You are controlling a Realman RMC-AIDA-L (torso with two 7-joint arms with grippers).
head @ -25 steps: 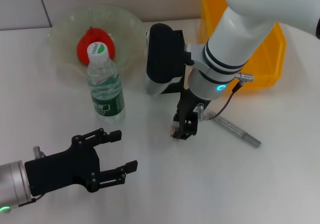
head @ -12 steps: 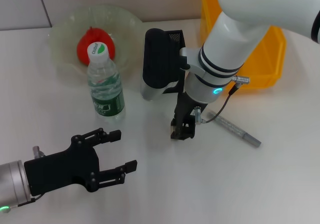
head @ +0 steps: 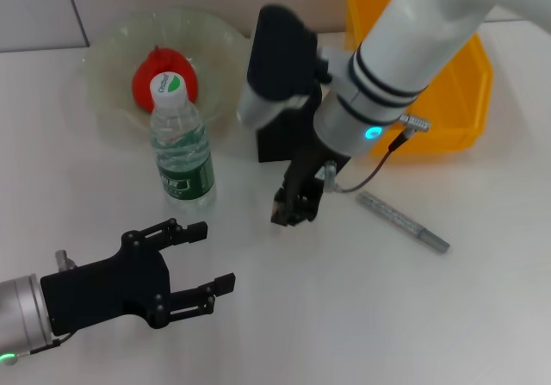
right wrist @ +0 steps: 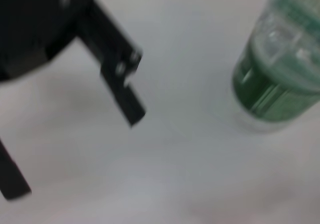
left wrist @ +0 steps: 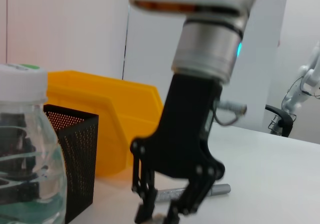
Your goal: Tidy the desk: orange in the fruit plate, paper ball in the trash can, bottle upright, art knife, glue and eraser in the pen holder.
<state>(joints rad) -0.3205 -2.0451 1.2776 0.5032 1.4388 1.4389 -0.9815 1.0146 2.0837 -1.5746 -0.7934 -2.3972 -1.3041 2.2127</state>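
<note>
My right gripper (head: 291, 213) hangs low over the table in front of the black mesh pen holder (head: 277, 137), shut on a small pale eraser (left wrist: 158, 217). The silver art knife (head: 403, 221) lies on the table to its right. The bottle (head: 181, 144) stands upright with its white cap on. An orange (head: 155, 71) rests in the glass fruit plate (head: 112, 49). My left gripper (head: 200, 269) waits open near the front left, holding nothing. The yellow trash can (head: 448, 92) stands at the back right. Paper ball and glue are out of view.
The right arm's white forearm (head: 405, 58) covers part of the pen holder and the trash can. The left wrist view shows the bottle (left wrist: 25, 154), the pen holder (left wrist: 75, 159) and the trash can (left wrist: 110, 119) in a row.
My right gripper has moved left and slightly back, away from the art knife, carrying the eraser. The left arm has stayed still.
</note>
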